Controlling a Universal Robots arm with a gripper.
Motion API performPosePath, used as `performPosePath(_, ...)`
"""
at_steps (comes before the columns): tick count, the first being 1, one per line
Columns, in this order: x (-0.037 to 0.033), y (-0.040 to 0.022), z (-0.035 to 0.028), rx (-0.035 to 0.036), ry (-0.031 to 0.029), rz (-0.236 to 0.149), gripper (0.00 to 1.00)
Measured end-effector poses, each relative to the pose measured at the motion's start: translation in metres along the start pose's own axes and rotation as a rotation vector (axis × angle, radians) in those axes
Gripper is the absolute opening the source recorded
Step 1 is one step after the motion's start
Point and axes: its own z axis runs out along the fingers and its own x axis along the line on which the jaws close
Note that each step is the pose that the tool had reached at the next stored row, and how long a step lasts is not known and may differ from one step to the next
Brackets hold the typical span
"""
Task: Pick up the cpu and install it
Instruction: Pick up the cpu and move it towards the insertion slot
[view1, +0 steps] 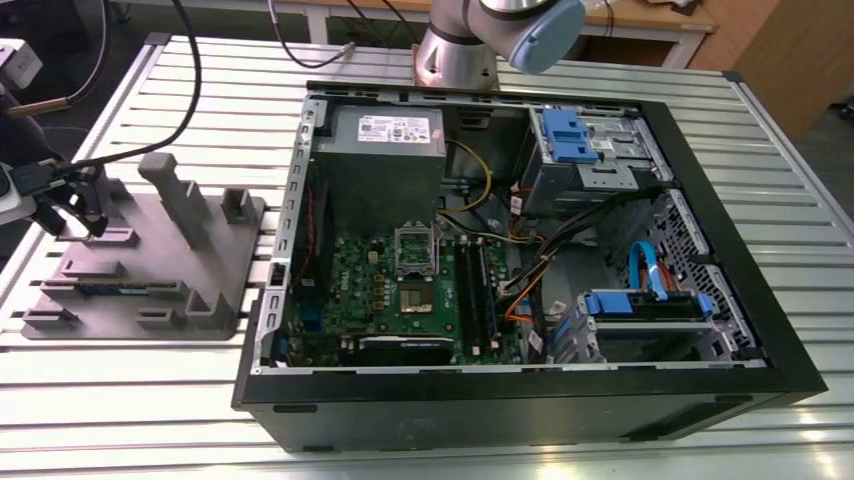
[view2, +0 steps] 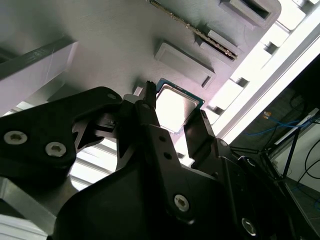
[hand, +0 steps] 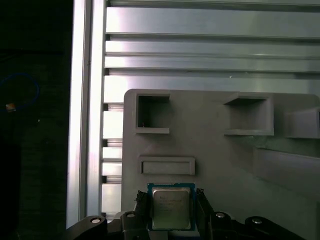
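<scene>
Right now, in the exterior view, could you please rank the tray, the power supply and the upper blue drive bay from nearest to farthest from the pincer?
1. The tray: right under the pincer, at the exterior view's left.
2. The power supply: inside the case, in its far corner towards the exterior view's left.
3. The upper blue drive bay: far corner towards the exterior view's right.

Only low holders of the tray close beside the gripper (view1: 78, 228); open above. Crowded with cables (view1: 537, 268) near the socket (view1: 415, 250) inside the case (view1: 507, 410).
</scene>
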Motion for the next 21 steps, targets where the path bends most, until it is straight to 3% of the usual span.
performPosePath(14,-0.0001,0.0001,-0.0017,-0.0002,-0.0003,0.000,0.47)
performPosePath(17,-0.0001,0.0003,-0.0049,-0.0001,-0.0001,0.000,0.47)
performPosePath(21,-0.0003,0.0008,-0.0138,-0.0001,-0.0002,0.000,0.47)
